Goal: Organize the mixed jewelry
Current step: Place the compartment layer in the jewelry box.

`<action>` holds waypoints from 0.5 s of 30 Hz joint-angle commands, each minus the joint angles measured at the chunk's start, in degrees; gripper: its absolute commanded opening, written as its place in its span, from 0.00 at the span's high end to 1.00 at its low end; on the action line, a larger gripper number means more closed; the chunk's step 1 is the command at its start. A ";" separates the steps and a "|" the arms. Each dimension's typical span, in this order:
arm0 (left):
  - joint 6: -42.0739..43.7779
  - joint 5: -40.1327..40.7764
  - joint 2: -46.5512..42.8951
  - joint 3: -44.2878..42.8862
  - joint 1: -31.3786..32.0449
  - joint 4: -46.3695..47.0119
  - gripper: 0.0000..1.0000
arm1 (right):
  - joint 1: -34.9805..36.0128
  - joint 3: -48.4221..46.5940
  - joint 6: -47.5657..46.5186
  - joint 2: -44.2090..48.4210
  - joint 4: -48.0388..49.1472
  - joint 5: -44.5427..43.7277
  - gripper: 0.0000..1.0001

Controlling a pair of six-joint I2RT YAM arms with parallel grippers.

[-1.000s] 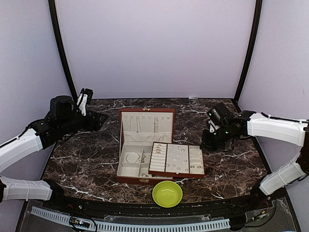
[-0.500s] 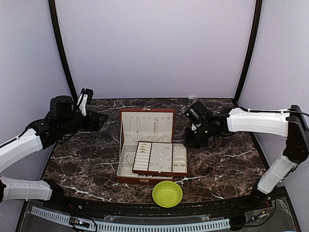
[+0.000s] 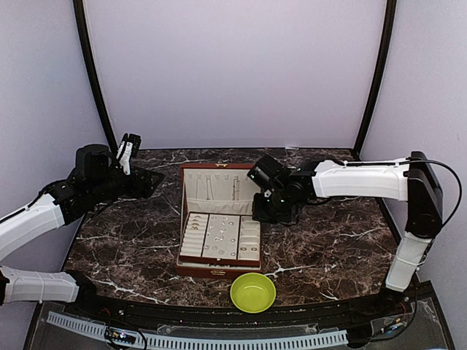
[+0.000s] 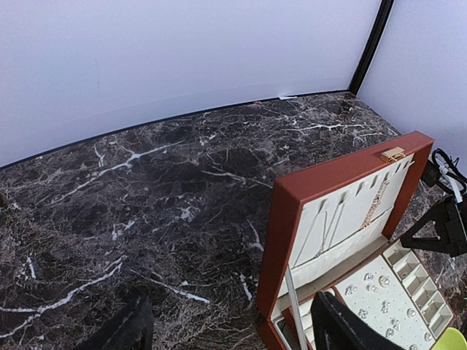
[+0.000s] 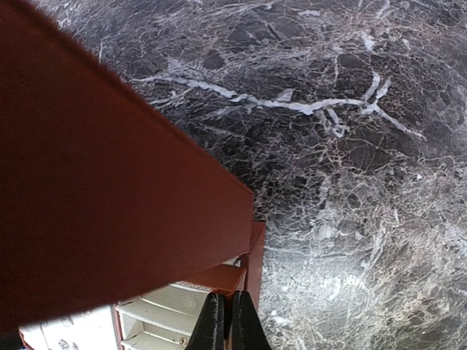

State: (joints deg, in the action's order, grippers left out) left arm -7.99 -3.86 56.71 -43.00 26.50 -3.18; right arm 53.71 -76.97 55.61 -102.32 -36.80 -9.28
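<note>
Two arms flank an open box (image 3: 197, 272) that stands at the middle of a dark marble table (image 3: 336, 248), brown-black and veined in white. Pale lilac walls (image 3: 233, 73) close the room behind and at both sides. Two black poles (image 3: 91, 73) rise from the table's far corners, leaning outward toward the top.

The box's lid (image 3: 222, 186) stands upright, cream-lined, with thin chains (image 4: 376, 208) hanging inside it. A tray (image 3: 221, 238) lies over the box's base and hides most of it. The jewelry (image 3: 219, 233) that you can see lies on this tray: tiny pale pieces scattered over its cream rows, clearest in the left wrist view. A green bowl (image 3: 252, 292) sits near the front edge, just before the box and apart from it.

Your left gripper (image 3: 129, 149) hangs high over the table's far left corner, well apart from the box, its fingers (image 4: 124, 332) spread and holding nothing. Your right gripper (image 5: 225, 321) reaches in from the right to the box's right side, beside the lid. Its jaws are clenched tight with nothing between them, the tips just above the cream compartments at the box's rim. Whether they touch it, you cannot tell.
</note>
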 commanded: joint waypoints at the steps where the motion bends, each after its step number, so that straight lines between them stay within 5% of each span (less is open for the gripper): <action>1: -0.37 -0.23 -1.07 0.73 -0.31 -0.02 0.23 | 0.69 -2.81 -0.35 -0.16 -1.45 -0.90 1.00; 15: -0.29 -0.20 -1.08 0.74 -0.31 -0.05 0.23 | 0.82 -2.40 -5.17 1.00 -3.70 4.72 1.00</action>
State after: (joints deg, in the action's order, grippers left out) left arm -7.99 -3.86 56.66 -43.03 26.50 -3.18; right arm 53.93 -78.15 52.51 -102.65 -40.14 -8.05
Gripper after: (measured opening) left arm 0.771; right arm 0.013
